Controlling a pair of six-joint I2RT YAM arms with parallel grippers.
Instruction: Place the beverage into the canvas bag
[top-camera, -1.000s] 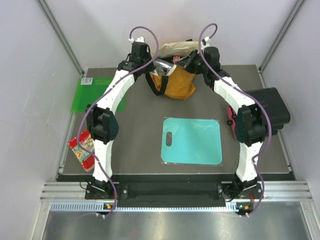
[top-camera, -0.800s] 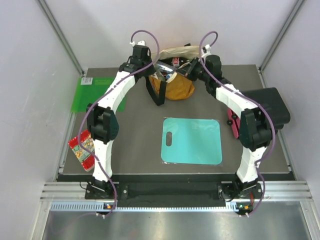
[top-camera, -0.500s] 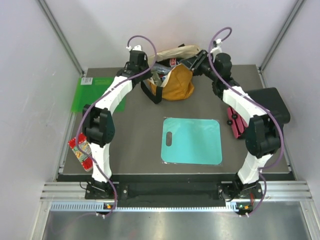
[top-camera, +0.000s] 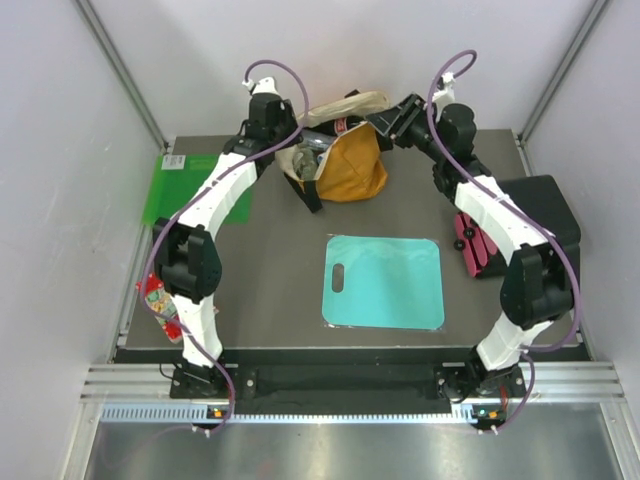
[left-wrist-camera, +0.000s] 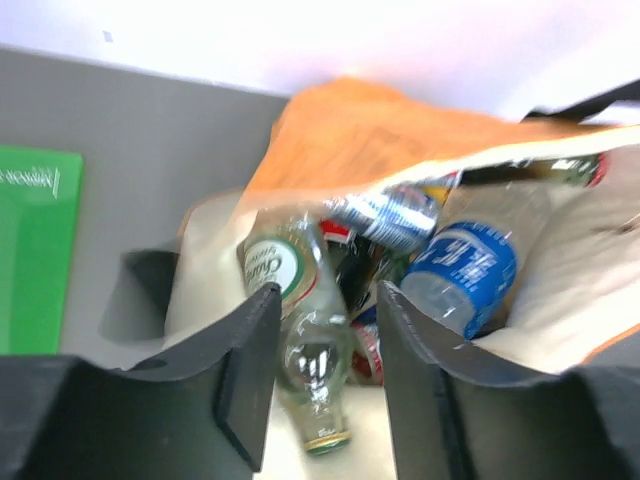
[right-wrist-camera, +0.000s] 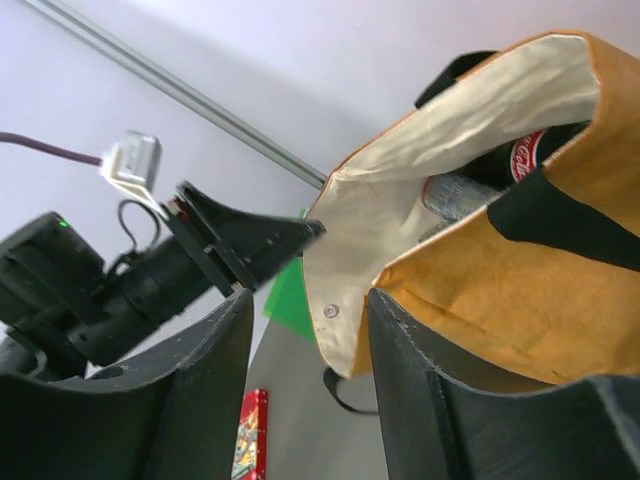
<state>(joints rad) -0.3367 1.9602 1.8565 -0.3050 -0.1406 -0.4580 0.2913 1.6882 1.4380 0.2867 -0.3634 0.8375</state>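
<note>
Mustard-yellow canvas tote bag (top-camera: 352, 172) w/ black strap handles & cream lining sits far-centre on the dark grey desk (top-camera: 270, 270), mouth gaping up & twd the left. Drinks are inside it. A clear glass bottle w/ green-white label (left-wrist-camera: 290, 290) lies neck twd my left cam. A plastic water bottle w/ blue label (left-wrist-camera: 465, 270) is just beside it on the right. A silver-blue can (left-wrist-camera: 390, 215), blurred, lies across the top btw them. From the right wrist a dark bottle w/ red cola label (right-wrist-camera: 525, 155) shows under the lining.

My left fingers (left-wrist-camera: 328, 300) hang over the bag's left rim, spread apart, gripping nothing. The glass bottle shows thru the gap, but neither pad is on it. My right fingers (right-wrist-camera: 305, 310) are at the bag's right-rear rim, also spread, nothing clamped. The cream rim w/ a small rivet hangs in that gap; can't tell if it brushes a pad. In the top view both sets flank the bag's mouth: left (top-camera: 296, 150), right (top-camera: 398, 118).

Further out:
- Teal plastic cutting board w/ handle slot (top-camera: 385, 282) lies flat mid-desk, nearer me, well apart from the bag.
- Flat green mat (top-camera: 190, 188) lies at the left edge.
- Red-green patterned packet (top-camera: 160, 300) is at the near-left edge, partly behind my left arm.
- Black boxy case (top-camera: 545, 212) is on the right.
- Red-pink item (top-camera: 468, 245) is just beside the case, half hidden by my right arm; can't tell what it is.
</note>
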